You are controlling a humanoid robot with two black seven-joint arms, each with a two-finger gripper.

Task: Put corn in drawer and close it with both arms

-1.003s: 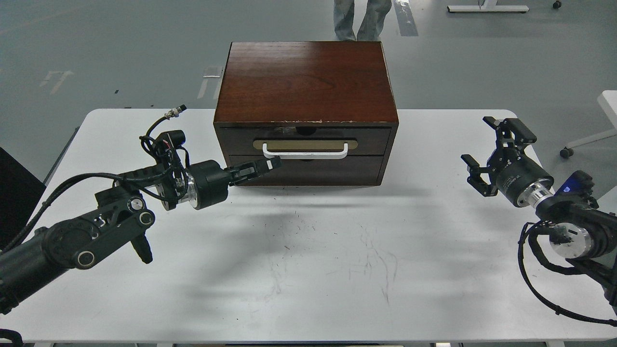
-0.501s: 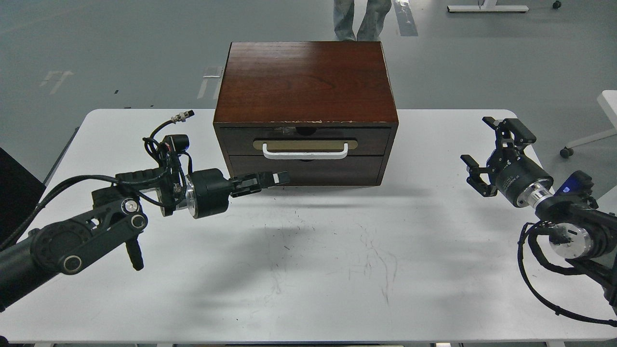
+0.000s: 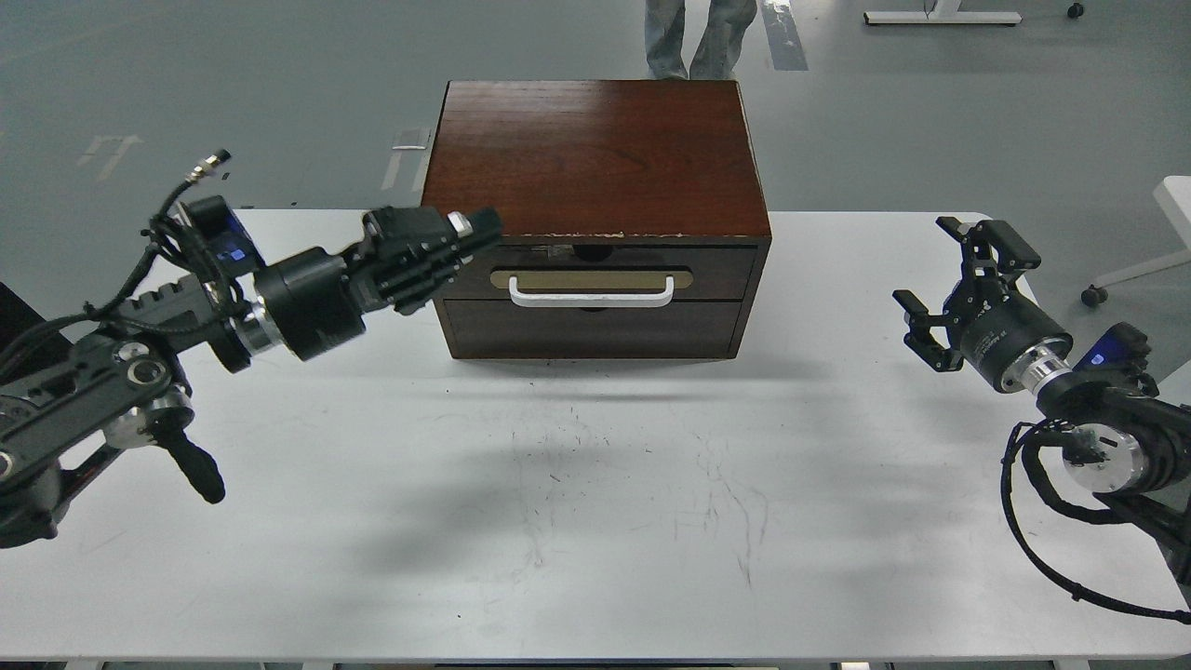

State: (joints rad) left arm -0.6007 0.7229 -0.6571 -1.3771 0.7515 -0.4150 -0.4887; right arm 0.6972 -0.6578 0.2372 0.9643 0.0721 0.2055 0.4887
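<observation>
The dark reddish-brown cabinet (image 3: 595,154) stands at the back middle of the white table (image 3: 605,484). Its upper drawer (image 3: 716,270) with the white bar handle (image 3: 591,296) sits flush in the cabinet, shut. The corn is not in view. My left gripper (image 3: 470,231) is shut and empty, raised at the cabinet's front left top corner, in front of the drawer's left end. My right gripper (image 3: 949,284) is open and empty, well to the right of the cabinet above the table's right side.
A plain handleless drawer front (image 3: 595,328) lies below the upper drawer. A person's legs (image 3: 689,37) stand on the grey floor behind the cabinet. A white chair base (image 3: 1130,270) is off the table's right edge.
My left gripper has risen and swung left, from low in front of the lower drawer up to the cabinet's top left corner. The right gripper has barely moved. The drawer stays shut.
</observation>
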